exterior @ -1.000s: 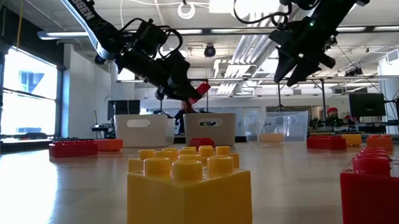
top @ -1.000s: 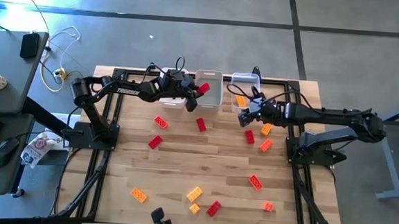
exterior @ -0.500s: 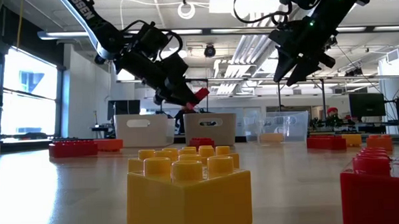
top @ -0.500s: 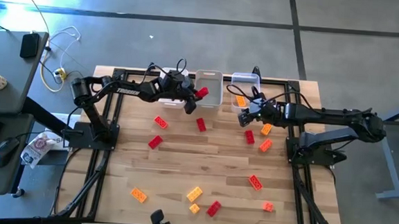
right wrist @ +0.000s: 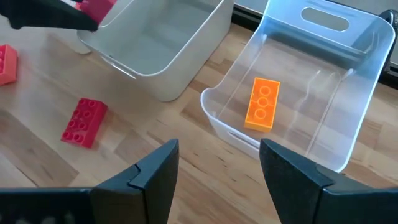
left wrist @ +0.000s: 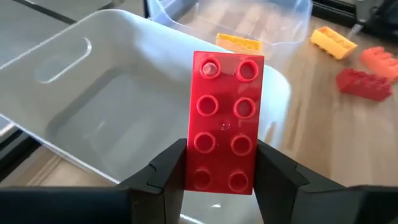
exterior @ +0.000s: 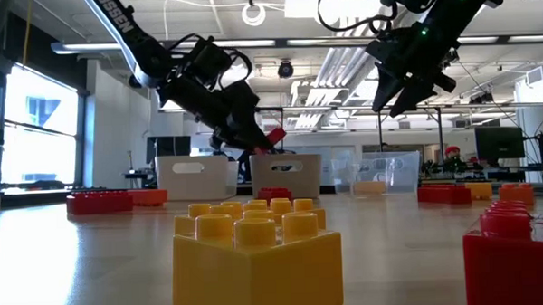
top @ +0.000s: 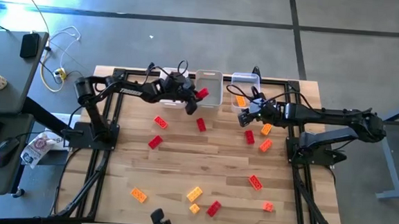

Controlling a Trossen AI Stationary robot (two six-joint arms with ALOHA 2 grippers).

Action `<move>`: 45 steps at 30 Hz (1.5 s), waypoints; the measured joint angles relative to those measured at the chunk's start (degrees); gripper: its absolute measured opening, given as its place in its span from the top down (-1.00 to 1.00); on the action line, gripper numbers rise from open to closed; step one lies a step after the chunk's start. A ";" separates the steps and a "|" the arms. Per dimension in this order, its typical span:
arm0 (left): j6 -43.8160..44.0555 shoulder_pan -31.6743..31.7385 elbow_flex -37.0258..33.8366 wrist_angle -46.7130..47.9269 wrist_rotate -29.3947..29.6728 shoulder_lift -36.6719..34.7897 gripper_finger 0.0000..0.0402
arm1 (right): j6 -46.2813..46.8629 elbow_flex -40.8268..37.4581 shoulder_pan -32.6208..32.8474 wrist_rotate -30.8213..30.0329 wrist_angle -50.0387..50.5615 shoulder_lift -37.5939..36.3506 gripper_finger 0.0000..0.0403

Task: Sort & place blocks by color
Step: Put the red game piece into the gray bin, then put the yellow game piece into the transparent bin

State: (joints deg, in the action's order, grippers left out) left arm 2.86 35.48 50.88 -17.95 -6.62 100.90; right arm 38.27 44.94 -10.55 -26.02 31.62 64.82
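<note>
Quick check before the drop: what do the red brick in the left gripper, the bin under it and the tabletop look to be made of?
Red brick: likely hard moulded plastic, glossy, with highlights on its studs. White bin: seemingly opaque plastic, smooth satin walls with a moulded handle slot. Tabletop: apparently wood planks, with visible grain and seams, light finish. The left gripper grips the brick by its sides.

Red block's [left wrist: 222,148] lower end hidden between the jaws; leftmost bin [top: 173,96] mostly covered by left arm.
</note>
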 joint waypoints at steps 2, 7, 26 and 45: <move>-0.01 0.02 0.01 -0.04 0.96 0.53 0.27 | -0.69 -0.01 0.00 0.02 0.00 0.00 -0.05; -0.01 0.02 0.00 -0.45 1.93 0.79 0.12 | -1.17 0.00 0.00 0.78 0.02 0.00 -0.05; -0.55 0.72 0.01 2.90 1.91 -10.44 -0.13 | -2.66 -0.01 -0.02 11.23 1.17 -1.93 -0.05; -3.07 -1.09 -0.01 13.75 1.96 -23.18 -0.13 | -8.75 -0.02 5.59 21.77 4.73 -3.21 -0.05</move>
State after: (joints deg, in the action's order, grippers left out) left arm -0.21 34.39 50.87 -4.20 -4.66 77.71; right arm 29.52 44.93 -4.96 -4.25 36.34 61.60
